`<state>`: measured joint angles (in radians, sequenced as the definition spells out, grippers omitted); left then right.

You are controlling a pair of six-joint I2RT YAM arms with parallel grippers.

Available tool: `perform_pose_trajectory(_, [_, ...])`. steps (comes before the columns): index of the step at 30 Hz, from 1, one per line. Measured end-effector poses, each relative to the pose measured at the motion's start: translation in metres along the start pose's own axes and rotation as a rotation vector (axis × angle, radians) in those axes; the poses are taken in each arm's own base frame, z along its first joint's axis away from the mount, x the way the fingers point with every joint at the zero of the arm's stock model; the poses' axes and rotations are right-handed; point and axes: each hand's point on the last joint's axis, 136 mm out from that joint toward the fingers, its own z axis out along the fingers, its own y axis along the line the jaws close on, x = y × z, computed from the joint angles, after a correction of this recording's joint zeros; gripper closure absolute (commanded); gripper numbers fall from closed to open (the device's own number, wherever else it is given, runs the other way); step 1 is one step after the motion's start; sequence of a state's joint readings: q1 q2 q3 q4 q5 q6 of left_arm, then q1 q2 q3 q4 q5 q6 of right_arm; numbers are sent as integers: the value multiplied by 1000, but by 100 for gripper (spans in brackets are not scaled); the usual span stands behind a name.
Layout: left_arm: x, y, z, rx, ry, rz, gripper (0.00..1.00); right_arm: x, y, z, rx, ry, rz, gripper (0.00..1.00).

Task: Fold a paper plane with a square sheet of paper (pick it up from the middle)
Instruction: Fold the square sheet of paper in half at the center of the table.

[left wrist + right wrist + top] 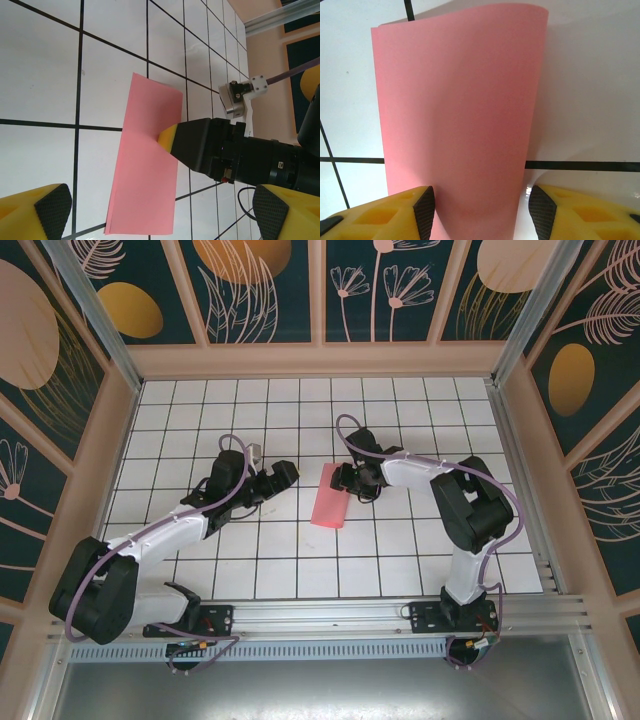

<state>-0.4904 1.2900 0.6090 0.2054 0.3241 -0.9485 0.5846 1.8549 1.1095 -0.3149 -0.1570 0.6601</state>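
The square sheet of paper point(328, 496) lies on the gridded table, folded into a salmon-pink double-layered strip point(145, 175). My right gripper point(344, 480) is at its far right edge, open. In the right wrist view the bulging folded paper point(460, 100) stands between the jaws point(480, 212). The left pad point(425, 210) is against the paper, while the right pad point(540, 210) is a little clear of it. One yellow fingertip point(169, 136) pokes into the sheet's edge. My left gripper point(279, 479) hovers open just left of the paper, with nothing between its fingers point(162, 210).
The white gridded table point(250, 540) is walled by pale-framed dark teal panels point(320, 360) at the back and both sides. The right arm's wrist camera point(234, 97) and cable hang above the paper's far side.
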Motion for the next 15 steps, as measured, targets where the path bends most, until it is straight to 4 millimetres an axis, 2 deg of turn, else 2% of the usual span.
perform_pose_trajectory(15, [0, 3, 2, -9, 1, -1, 5, 0, -1, 1, 28, 3, -9, 39])
